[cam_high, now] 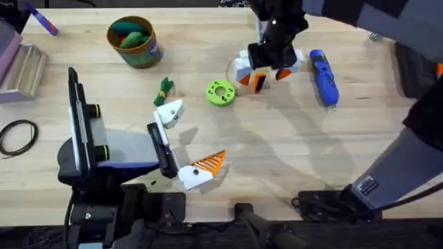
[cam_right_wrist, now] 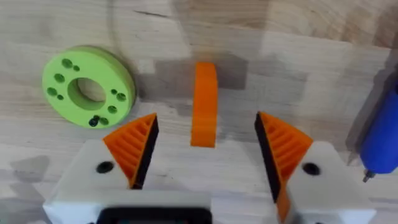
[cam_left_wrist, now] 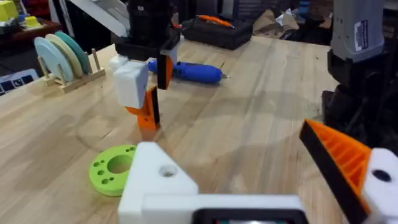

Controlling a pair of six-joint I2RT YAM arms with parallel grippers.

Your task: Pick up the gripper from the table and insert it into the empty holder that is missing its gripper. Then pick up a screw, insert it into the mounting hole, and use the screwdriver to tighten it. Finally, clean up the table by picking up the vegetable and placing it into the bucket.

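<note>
The orange gripper [cam_right_wrist: 204, 102] lies on the table between the spread orange-padded fingers of my right gripper [cam_right_wrist: 208, 134], which is open and low over it [cam_high: 266, 72]. From the left wrist view the piece [cam_left_wrist: 148, 109] stands under that claw. My left gripper [cam_high: 190, 138] is open; one finger is a bare white holder [cam_high: 170, 112] [cam_left_wrist: 158, 180], the other carries an orange pad [cam_left_wrist: 339, 158]. The blue screwdriver [cam_high: 323, 76] lies right of the right gripper. The dark green vegetable [cam_high: 164, 90] lies near the holder. The tan bucket [cam_high: 135, 41] stands at the back left. I cannot make out a screw.
A lime-green ring disc [cam_high: 221, 93] [cam_right_wrist: 88, 93] lies just left of the orange piece. A black cable loop [cam_high: 17, 135] and a grey rack [cam_high: 21, 69] sit at the far left. The bucket holds red and green toy pieces.
</note>
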